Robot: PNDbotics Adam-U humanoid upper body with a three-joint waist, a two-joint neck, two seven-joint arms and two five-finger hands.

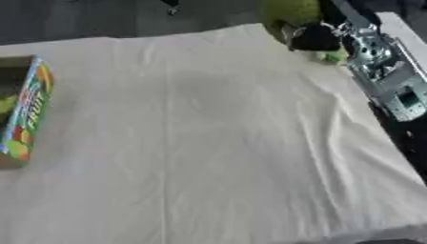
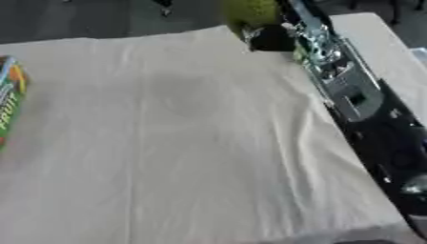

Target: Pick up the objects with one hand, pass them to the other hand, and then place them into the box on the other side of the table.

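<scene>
Box [image 1: 25, 114] (bright fruit print on its side) lies at the table's [image 1: 217, 143] left edge, long axis running near to far, well apart from the right hand [image 1: 313, 37] at the far right corner, its black fingers closed on the green object.

Box [image 1: 25, 112]: open-topped carton at the nine o'clock edge of the tabletop [image 1: 208, 143], its long side wall facing the centre, printed in bright green, orange, yellow and blue with white lettering. Green object [image 1: 292, 10]: rounded yellow-green mass at one o'clock, at the far corner, partly hidden behind the right hand [image 1: 315, 38]; its form is indistinct.
</scene>
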